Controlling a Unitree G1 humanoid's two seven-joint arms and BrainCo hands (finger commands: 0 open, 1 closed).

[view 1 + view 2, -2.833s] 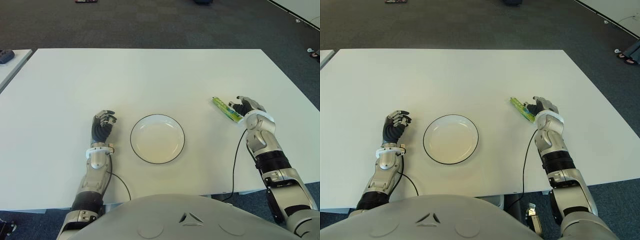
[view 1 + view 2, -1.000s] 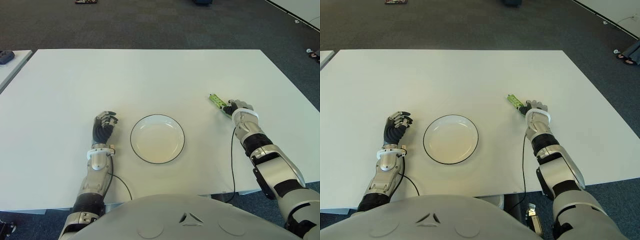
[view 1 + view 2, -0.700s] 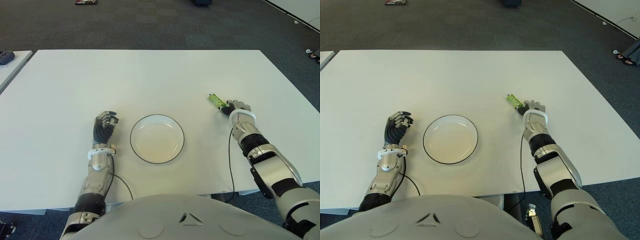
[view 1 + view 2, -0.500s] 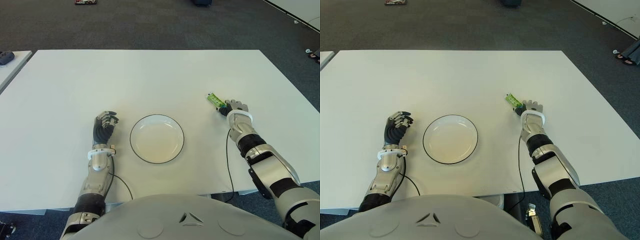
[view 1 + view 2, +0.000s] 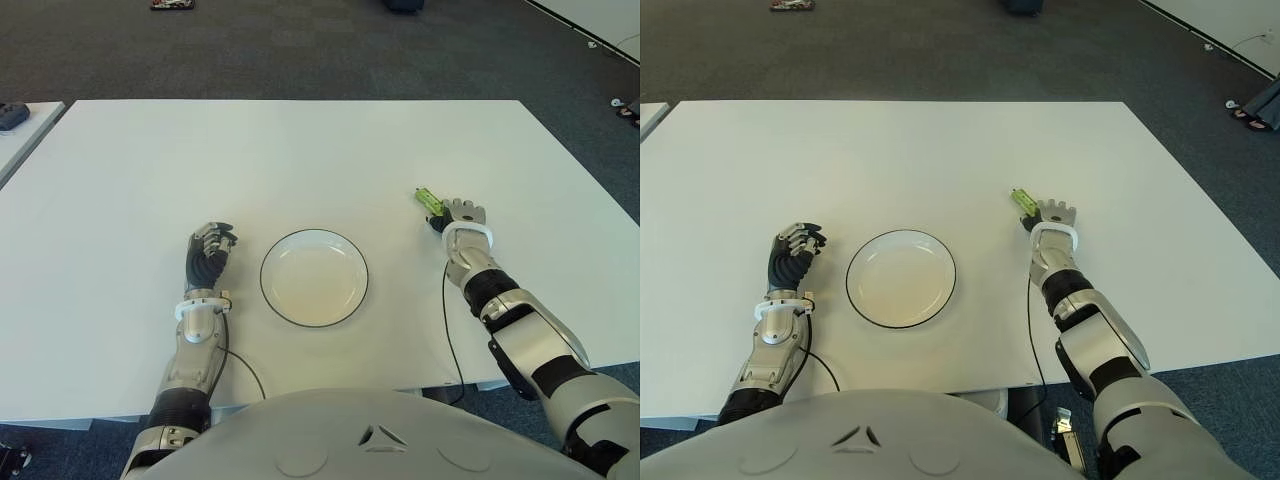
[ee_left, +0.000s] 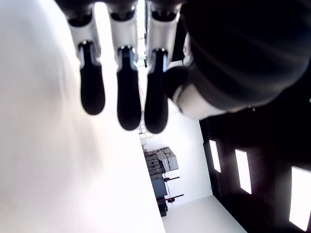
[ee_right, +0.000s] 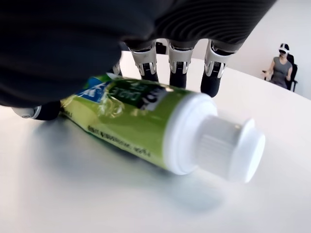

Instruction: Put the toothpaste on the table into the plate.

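Note:
A green toothpaste tube with a white cap sits at the right of the white table, right of the plate. My right hand covers its near end. In the right wrist view the fingers hang open over the tube and the thumb presses its side, just above the tabletop. The white plate with a dark rim stands empty at the table's front middle. My left hand shows left of the plate, its fingers curled on nothing.
A thin cable trails from my right wrist to the table's front edge. A second table with a dark object stands at the far left. A seated person shows far off in the right wrist view.
My right hand has moved left with the toothpaste, a little closer to the plate, and the forearm has swung round. The left hand and plate have not moved.

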